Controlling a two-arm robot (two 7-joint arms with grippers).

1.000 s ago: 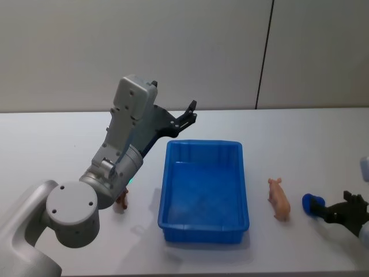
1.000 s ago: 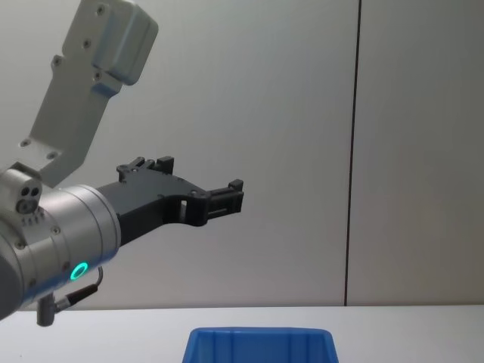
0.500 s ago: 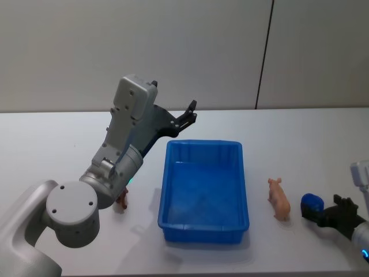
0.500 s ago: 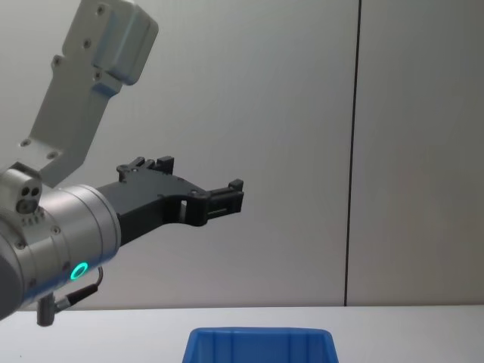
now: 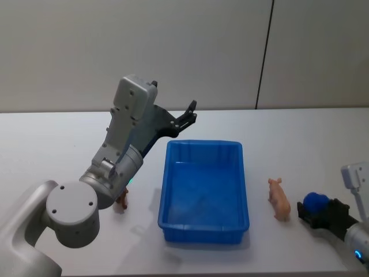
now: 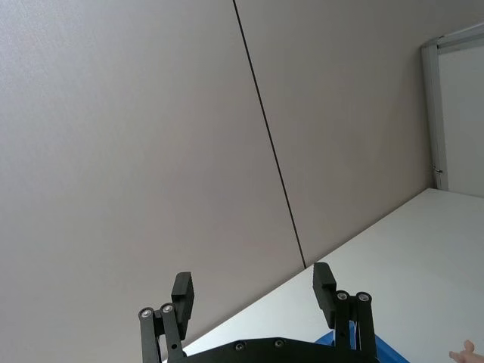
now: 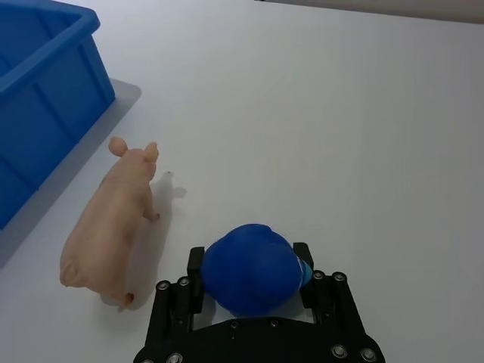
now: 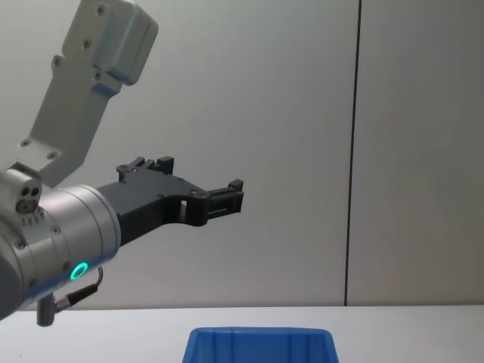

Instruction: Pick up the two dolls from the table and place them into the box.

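Reaching up and forward, the left pincer hangs high above the counter with its two black fingers spread wide apart. In the chest view a green ring light glows on the grey wrist behind it. Far below that pincer, to its left and nearer the robot, a tiny brown four-legged animal figure stands on the counter, partly hidden by the left arm's round joint. Below the left pincer and a little to its right sits the bright blue plastic box, open side up, with a thick rim and sloping walls. Past the box's right wall, apart from it, a pink pig figure rests on the counter with its head pointing away from the robot. The pig is just beside the right pincer, on its left side. That pincer sits low near the counter's front right, its black fingers closed against both sides of a blue rounded toy, which it grips. Whether the toy touches the counter cannot be told.
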